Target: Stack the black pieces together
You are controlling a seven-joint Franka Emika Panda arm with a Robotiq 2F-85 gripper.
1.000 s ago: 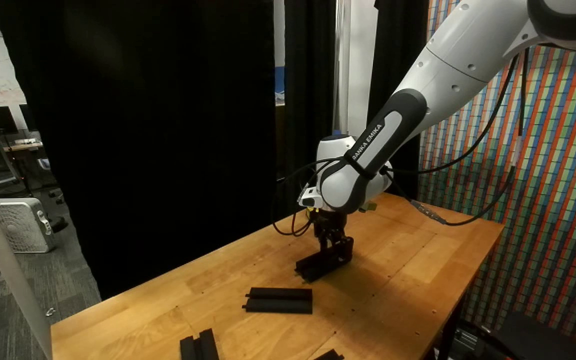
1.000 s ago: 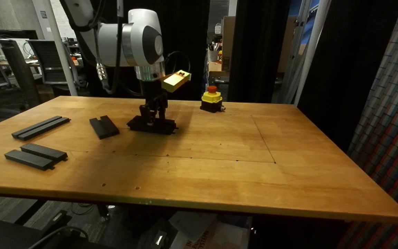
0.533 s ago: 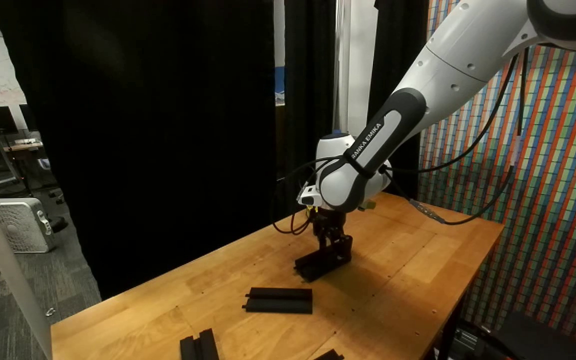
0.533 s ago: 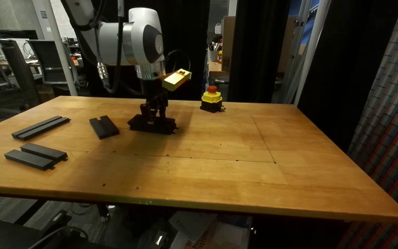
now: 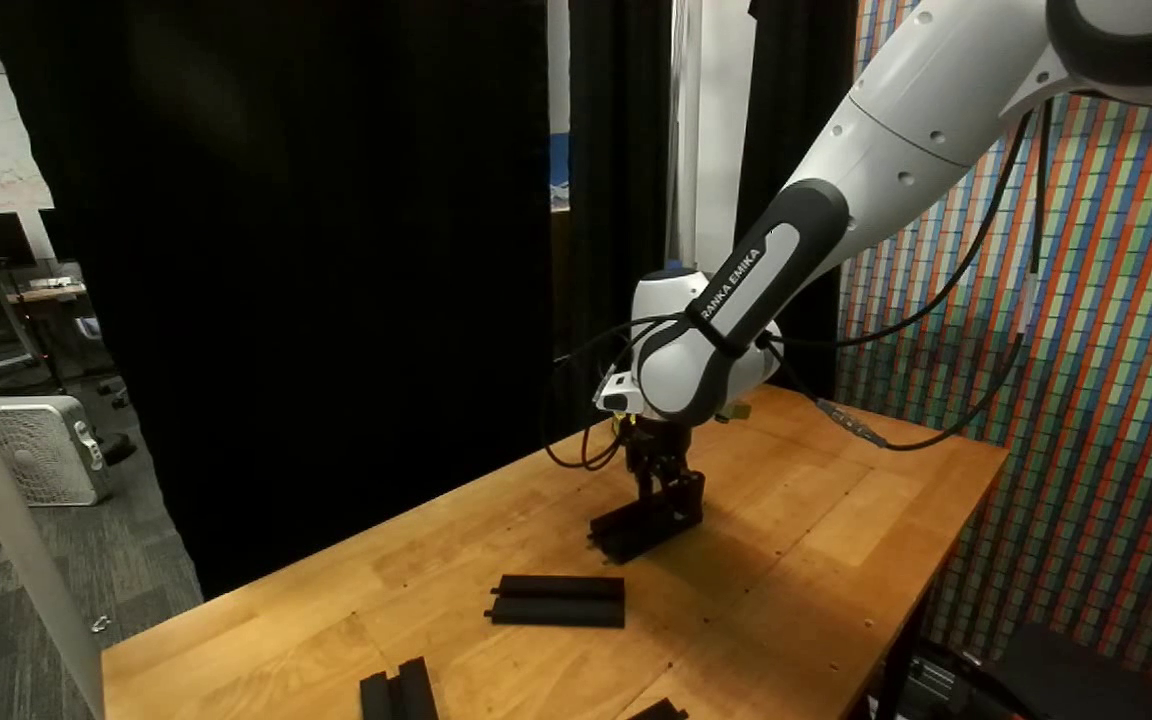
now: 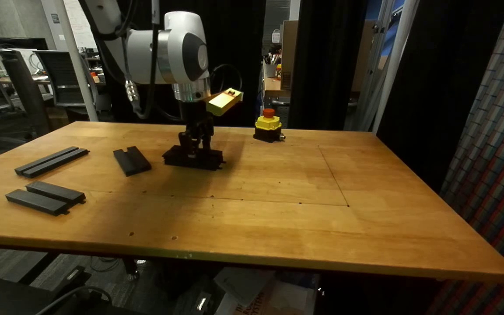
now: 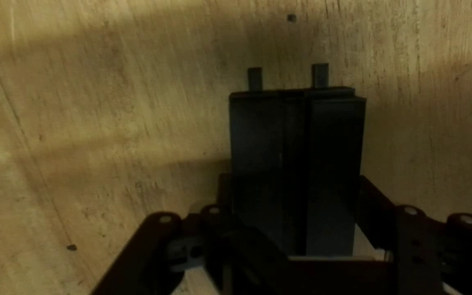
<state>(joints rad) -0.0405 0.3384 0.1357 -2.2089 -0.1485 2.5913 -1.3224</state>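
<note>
Gripper (image 7: pixel 295 196) is clamping the black block (image 7: pixel 297 151) in the wrist view, its fingers (image 7: pixel 377 213) pressing on both long sides; two small tabs (image 7: pixel 320 76) are jutting from one end, and a slightly offset edge is showing there; the block is sitting on the wooden table (image 6: pixel 278 236); in an exterior view three more black pieces are lying apart from it: a notched piece (image 6: pixel 136 162) nearest, then a long grooved piece (image 6: pixel 56 162) and a two-strip piece (image 6: pixel 44 201); a yellow-and-red button box (image 6: pixel 268 124) is standing near the table's back edge.
</note>
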